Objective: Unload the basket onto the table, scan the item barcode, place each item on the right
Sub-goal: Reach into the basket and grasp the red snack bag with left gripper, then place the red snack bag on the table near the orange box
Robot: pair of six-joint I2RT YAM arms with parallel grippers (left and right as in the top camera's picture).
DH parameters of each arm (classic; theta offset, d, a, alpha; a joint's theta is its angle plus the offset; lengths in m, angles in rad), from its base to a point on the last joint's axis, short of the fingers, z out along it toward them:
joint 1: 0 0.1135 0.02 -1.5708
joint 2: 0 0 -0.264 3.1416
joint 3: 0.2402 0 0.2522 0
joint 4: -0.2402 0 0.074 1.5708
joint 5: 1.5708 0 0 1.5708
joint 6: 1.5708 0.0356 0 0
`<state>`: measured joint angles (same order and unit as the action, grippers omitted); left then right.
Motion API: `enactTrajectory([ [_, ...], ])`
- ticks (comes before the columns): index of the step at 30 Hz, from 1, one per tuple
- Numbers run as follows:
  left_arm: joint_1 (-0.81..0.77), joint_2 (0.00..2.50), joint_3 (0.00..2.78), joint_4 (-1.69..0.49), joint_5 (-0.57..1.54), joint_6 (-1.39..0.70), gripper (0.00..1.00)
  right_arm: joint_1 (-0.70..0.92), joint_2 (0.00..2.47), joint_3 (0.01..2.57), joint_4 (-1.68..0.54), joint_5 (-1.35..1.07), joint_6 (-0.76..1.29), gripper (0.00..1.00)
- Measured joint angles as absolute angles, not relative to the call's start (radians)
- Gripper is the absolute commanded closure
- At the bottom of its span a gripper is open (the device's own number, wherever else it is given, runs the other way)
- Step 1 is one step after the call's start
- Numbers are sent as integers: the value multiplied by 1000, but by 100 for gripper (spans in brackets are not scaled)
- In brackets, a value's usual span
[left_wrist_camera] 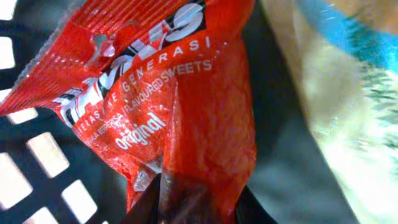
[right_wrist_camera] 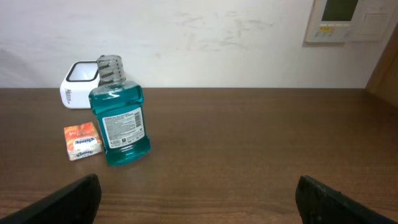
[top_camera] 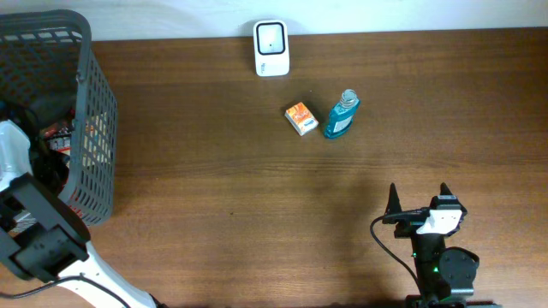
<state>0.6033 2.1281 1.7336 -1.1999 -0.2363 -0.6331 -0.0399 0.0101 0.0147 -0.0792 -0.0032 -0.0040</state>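
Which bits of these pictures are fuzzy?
Left wrist view: the red sweets packet is sharp, with glare on its crinkles; the pale packet beside it is out of focus. Right wrist view: the blue bottle is crisp, the fingers blurry.

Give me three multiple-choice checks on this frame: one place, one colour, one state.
1. Where is the orange box? A) atop the blue bottle B) on the table beside the blue bottle C) in the right gripper
2. What colour is the packet at the left gripper? A) green B) red C) white
3. The right gripper is: A) open and empty B) shut on the orange box C) shut on the blue bottle
Answers: 1 B, overhead shows it beside the bottle; 2 B, the left wrist view shows red wrapper; 3 A, its fingers stand apart, nothing between.
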Motion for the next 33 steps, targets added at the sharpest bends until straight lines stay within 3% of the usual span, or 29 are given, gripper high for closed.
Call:
enactTrajectory([
  [9, 603, 2058, 2212, -1374, 22, -634, 100, -40, 10, 15, -80, -4, -3, 2],
  [15, 550, 1812, 2382, -1283, 291, -634, 100, -40, 10, 15, -80, -3, -4, 2],
  [23, 49, 1675, 2389, -1238, 326, -603, 100, -40, 10, 15, -80, -4, -4, 2],
  [27, -230, 1776, 2335, -1322, 152, -575, 100, -40, 10, 15, -79, -3, -3, 2],
  [33, -418, 2105, 2239, -1321, 76, -568, 100, -40, 10, 15, -79, -3, -4, 2],
])
